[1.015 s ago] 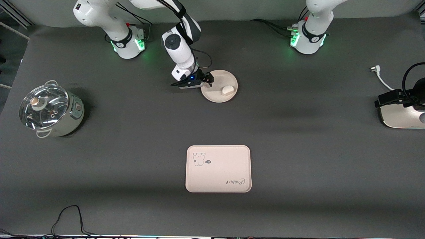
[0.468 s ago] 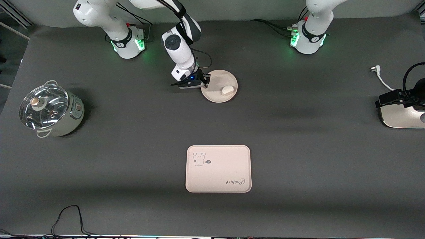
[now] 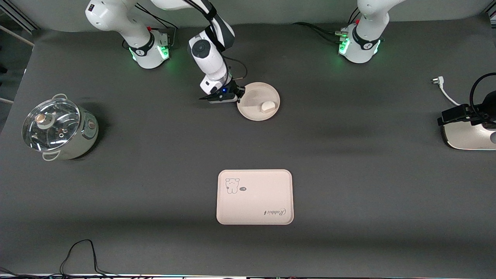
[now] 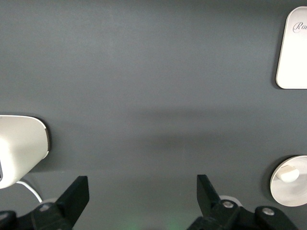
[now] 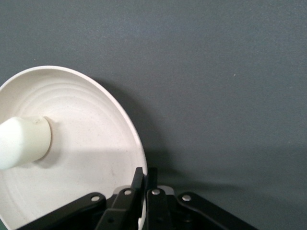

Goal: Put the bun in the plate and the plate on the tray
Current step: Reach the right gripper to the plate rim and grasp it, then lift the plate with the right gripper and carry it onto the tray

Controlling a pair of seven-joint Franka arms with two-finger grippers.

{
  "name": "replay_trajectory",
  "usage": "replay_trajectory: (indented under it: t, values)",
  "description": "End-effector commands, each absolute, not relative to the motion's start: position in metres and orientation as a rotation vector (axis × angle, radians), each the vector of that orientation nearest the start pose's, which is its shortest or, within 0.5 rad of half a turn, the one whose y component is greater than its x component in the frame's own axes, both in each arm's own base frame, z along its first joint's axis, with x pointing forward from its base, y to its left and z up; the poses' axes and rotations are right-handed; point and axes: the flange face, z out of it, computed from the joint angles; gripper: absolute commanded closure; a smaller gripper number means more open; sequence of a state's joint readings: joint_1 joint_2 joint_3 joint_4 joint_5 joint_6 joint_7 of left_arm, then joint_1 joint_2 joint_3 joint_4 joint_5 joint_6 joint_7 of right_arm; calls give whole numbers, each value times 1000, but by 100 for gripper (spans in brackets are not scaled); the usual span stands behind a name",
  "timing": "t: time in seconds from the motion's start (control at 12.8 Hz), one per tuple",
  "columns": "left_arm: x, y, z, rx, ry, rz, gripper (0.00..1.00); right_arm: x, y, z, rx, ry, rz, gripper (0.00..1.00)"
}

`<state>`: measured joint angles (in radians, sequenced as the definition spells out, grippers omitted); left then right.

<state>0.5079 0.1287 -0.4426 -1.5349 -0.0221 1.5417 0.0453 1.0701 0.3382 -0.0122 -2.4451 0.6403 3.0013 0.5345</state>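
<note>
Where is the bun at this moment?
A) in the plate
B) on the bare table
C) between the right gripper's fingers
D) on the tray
A: the bun lies in the plate, whose rim the right gripper grips; the tray holds nothing.

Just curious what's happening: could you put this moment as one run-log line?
right gripper: shut on round cream plate rim | small white bun: on plate | rectangular cream tray: bare, nearer camera | left gripper: open, waiting

White bun (image 3: 267, 105) on plain cream-beige plate (image 3: 252, 112); cream-beige tray (image 3: 255, 205) with cartoon animal print at 10 o'clock, cursive "Rabbit" at 4 o'clock; dark grey table (image 3: 348, 174)
</note>
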Motion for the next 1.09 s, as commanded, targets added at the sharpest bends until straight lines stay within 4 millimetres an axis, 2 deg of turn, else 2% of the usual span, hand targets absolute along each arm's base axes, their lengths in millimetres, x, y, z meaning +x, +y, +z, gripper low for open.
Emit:
replay_trajectory:
  t: [0.0,0.16,0.39,0.55,0.7,0.94,1.01]
  values:
    - [581,43,588,-3216,-29,105,0,286,404,217,-2842,138,5,100]
    - [583,43,590,-3213,-25,92,0,301,395,265,-2790,96,65,100]
    - [584,53,584,-3218,-50,105,0,309,390,318,-2721,83,80,100]
    - [584,53,584,-3216,-40,110,0,310,392,326,-2715,65,74,100]
    - [584,54,584,-3211,-29,110,0,332,388,330,-2719,56,39,100]
    - [586,53,583,-3217,-47,102,0,394,387,331,-2756,41,-2,100]
    - [586,53,584,-3217,-48,97,0,425,388,336,-2760,56,-11,100]
